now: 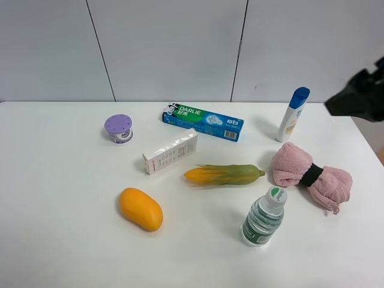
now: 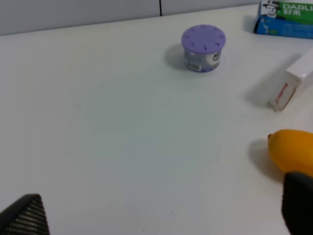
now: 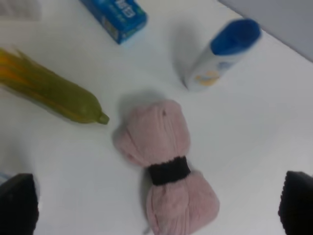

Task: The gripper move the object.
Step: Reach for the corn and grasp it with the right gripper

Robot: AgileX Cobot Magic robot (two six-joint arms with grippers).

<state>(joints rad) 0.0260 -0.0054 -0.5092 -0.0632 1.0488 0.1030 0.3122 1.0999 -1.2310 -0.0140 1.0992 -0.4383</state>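
Observation:
The object, a toy corn cob (image 1: pixel 225 174), lies flat mid-table with its yellow-orange end to the left and its green husk tip to the right. The right wrist view shows its green end (image 3: pixel 54 93) beside a pink towel. My right gripper (image 3: pixel 156 203) hovers high over that towel, fingers (image 3: pixel 17 203) wide apart and empty, so it is open. In the exterior view only a dark part of the right arm (image 1: pixel 360 96) shows at the far right edge. My left gripper (image 2: pixel 161 213) is open over bare table, one fingertip (image 2: pixel 298 203) near the mango.
An orange mango (image 1: pixel 140 209) lies front left of the corn, and a white box (image 1: pixel 170 151) behind it. Further back are a toothpaste box (image 1: pixel 203 122), a purple tub (image 1: pixel 119 128) and a shampoo bottle (image 1: pixel 293 114). The rolled pink towel (image 1: pixel 311 176) and a water bottle (image 1: pixel 264 217) stand to the right.

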